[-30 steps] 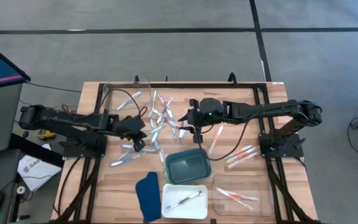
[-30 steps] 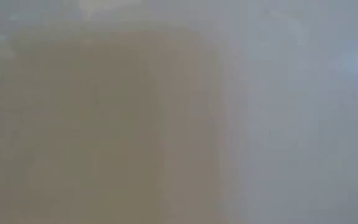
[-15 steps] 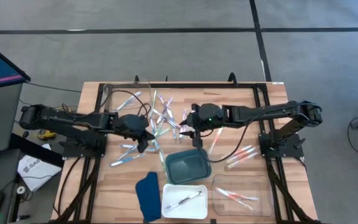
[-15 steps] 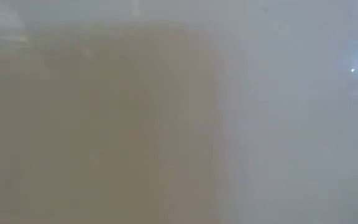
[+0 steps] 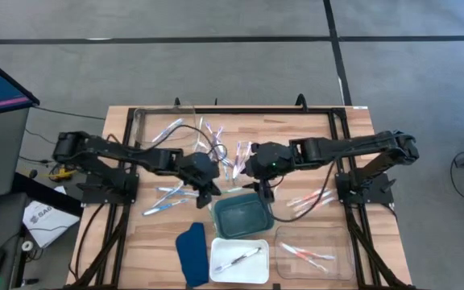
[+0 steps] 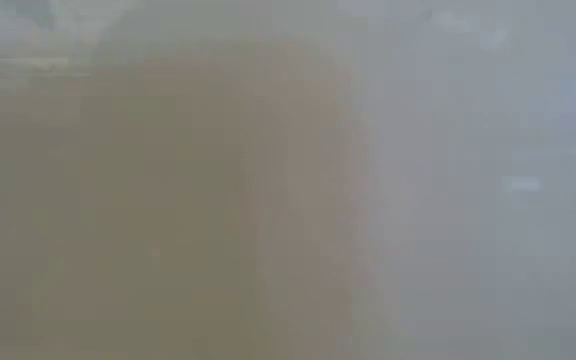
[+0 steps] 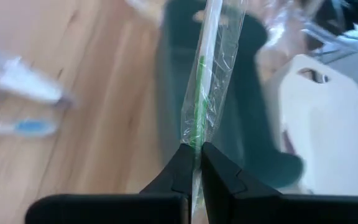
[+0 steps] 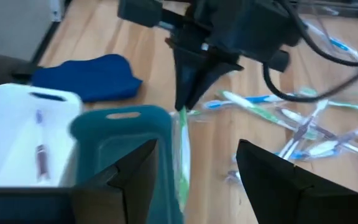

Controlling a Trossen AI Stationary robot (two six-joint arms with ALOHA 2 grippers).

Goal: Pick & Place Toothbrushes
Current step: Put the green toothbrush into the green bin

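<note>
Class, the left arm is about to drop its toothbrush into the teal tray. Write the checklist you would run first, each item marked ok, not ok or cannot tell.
1. Left gripper shut on the green toothbrush: ok.
2. Toothbrush hangs over the teal tray: ok.
3. Right gripper open, holding nothing: ok.
4. Right gripper well away from the drop: not ok, close beside it.
5. Teal tray holds nothing else: cannot tell.

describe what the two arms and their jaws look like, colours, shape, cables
Both arms are dark, near-black jointed links on black bases at the table's sides. The left gripper ends in two slim black tapered jaws. The right gripper has broad, flat, angular black jaws. A black cable loops off the right arm, and a small green light shows near its wrist.
</note>
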